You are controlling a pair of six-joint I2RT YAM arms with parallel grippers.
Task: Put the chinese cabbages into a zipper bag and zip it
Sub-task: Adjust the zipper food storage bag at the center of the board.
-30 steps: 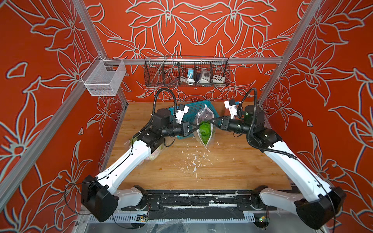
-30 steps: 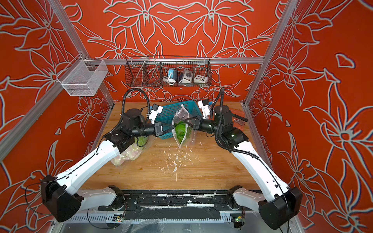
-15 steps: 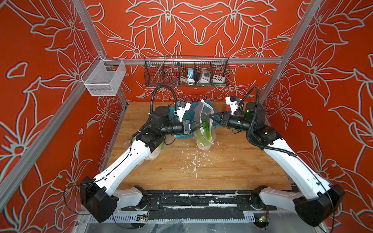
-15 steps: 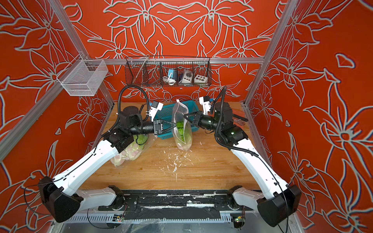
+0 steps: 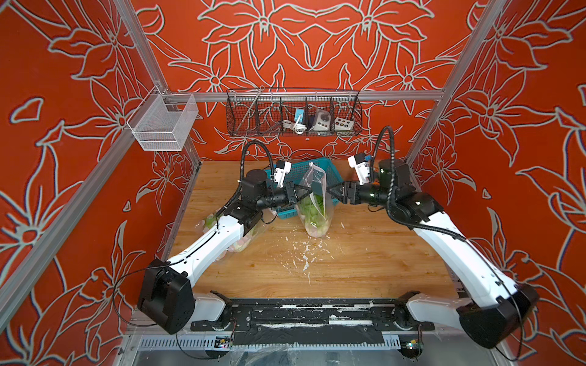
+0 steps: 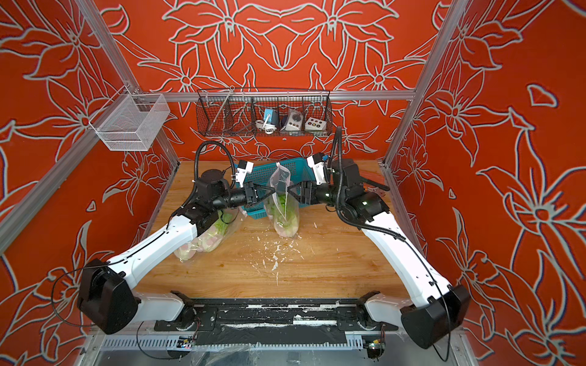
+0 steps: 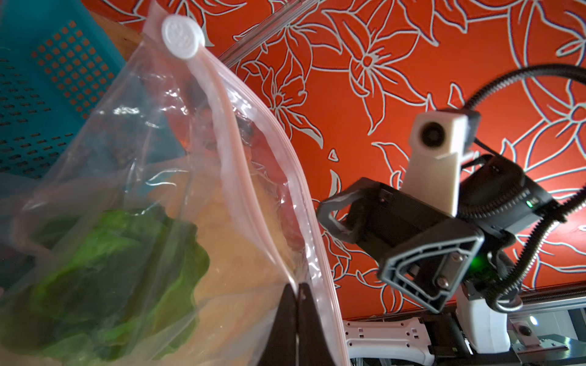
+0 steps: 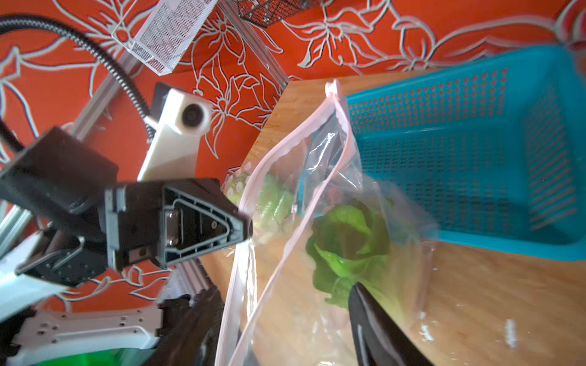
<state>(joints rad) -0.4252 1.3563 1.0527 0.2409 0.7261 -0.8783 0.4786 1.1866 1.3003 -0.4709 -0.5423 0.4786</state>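
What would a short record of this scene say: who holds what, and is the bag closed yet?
Main item: clear zipper bag, upright on the wooden table, in front of the teal basket
Contents: Chinese cabbage, green leaves uppermost
Zipper: not closed; white slider at one end
Left gripper: shut on the bag's zipper edge
Right gripper: open, at the opposite edge
Also: second bag of cabbages lying under the left arm

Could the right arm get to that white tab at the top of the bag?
Probably yes. The right gripper is open beside the zipper bag, and the white tab sticks up uncovered at its top corner. The left gripper pinches the bag's other side, clear of that path.
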